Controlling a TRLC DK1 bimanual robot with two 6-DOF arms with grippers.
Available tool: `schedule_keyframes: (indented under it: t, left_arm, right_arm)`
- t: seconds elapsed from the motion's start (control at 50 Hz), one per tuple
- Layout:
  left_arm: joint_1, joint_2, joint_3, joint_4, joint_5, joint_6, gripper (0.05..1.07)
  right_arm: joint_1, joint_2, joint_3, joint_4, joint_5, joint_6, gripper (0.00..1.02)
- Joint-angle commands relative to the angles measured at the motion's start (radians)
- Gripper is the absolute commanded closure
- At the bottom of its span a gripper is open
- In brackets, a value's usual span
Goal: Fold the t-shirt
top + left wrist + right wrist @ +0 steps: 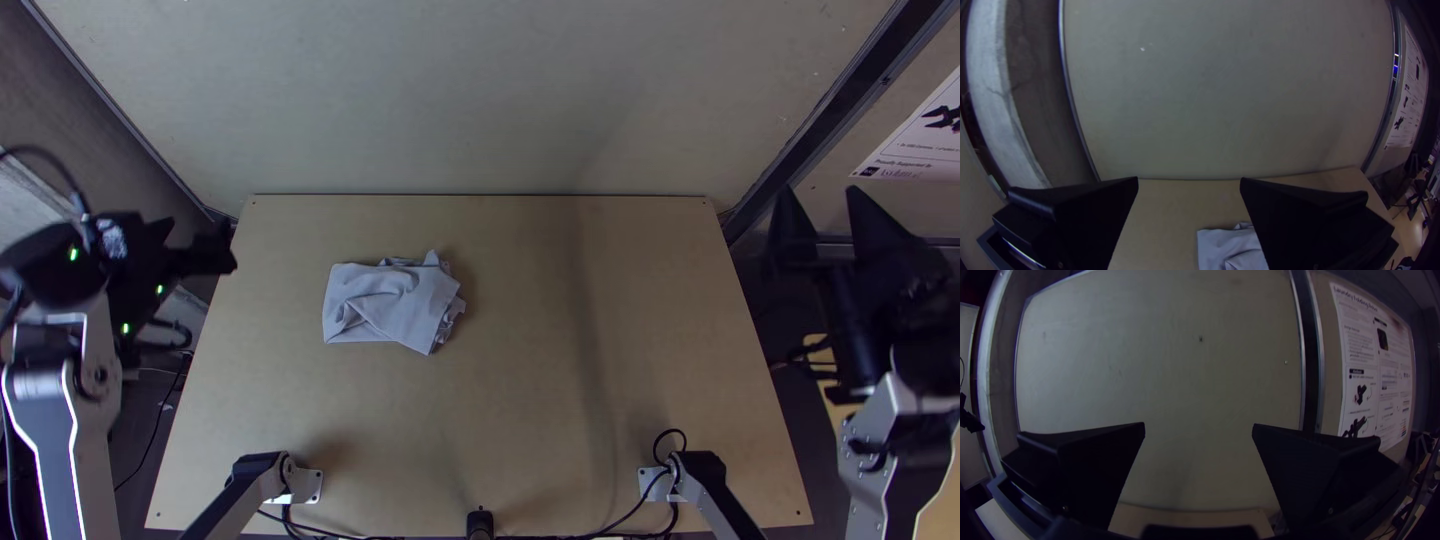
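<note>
Left wrist view crops our t-shirt, finger overlapping; top view: whole, rumpled, left. We see left gripper and right gripper wide.

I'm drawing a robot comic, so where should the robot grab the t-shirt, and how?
Probably pinch the t-shirt by the crumpled peak on its far edge, with the left gripper coming from above: that bit looks raised, while the near side lies flatter.

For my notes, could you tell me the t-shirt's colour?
The t-shirt is pale lilac-grey, clearest in the top view.
</note>
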Motion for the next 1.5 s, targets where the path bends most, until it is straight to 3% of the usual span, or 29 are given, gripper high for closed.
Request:
schedule_keyframes:
  t: [0.0, 0.14, 0.72, 0.86, 1.3, 1.4, 1.48]
  left_arm:
    - [0.027, -0.142, -0.132, 0.077, -0.001, 0.007, 0.10]
    - [0.075, -0.300, -0.305, 0.189, -0.001, 0.001, 0.10]
    - [0.081, -0.872, -0.965, 0.465, 0.008, -0.027, 0.10]
    - [0.078, -0.884, -1.043, 0.494, 0.008, -0.024, 0.10]
    - [0.072, -0.886, -1.361, 0.763, 0.009, -0.007, 0.10]
    - [0.075, -0.886, -1.425, 0.827, 0.009, 0.021, 0.10]
    - [0.073, -0.886, -1.465, 0.835, 0.011, 0.052, 0.10]
  right_arm:
    - [-0.010, -0.113, -0.119, 0.090, 0.007, -0.033, 0.04]
    - [-0.008, -0.253, -0.268, 0.167, 0.007, -0.048, 0.04]
    - [-0.007, -0.661, -0.759, 0.179, 0.007, -0.053, 0.04]
    - [-0.005, -0.759, -0.898, 0.213, 0.007, -0.057, 0.04]
    - [-0.025, -0.761, -1.223, 0.345, 0.009, -0.042, 0.04]
    - [-0.036, -0.761, -1.309, 0.455, 0.030, -0.043, 0.04]
    - [-0.053, -0.761, -1.338, 0.432, 0.032, -0.047, 0.04]
